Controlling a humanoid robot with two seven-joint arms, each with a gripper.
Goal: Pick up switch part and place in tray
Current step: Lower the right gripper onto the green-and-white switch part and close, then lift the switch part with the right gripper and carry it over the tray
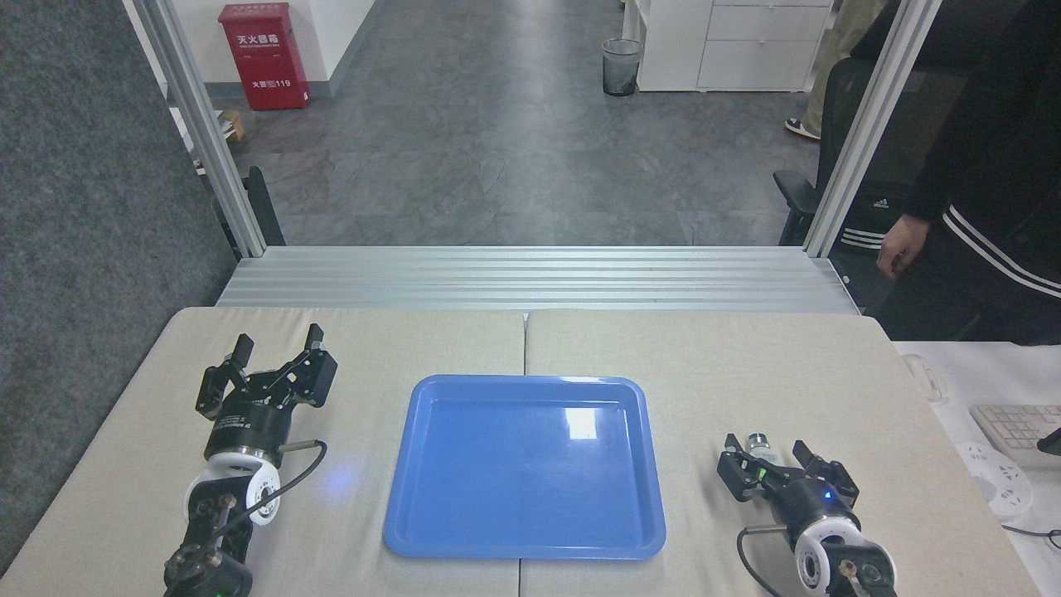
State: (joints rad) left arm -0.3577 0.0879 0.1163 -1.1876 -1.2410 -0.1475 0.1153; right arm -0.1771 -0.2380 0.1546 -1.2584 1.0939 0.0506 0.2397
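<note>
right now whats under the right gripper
The switch part lies between the open fingers of the right gripper. Only its cap end and some green show; the gripper covers the rest.

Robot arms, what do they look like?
Both are black metal with white round wrist joints and thin black cables looping out. The left gripper and right gripper each have two black fingers. A tiny blue light glows on the right one.

A red cabinet [264, 55] stood on the grey floor far beyond the left arm. A waste bin [621, 66] sat beside white drawers [729, 41]. A person's hand [899, 247] hung beyond the right arm, above a keyboard [1013, 428].
</note>
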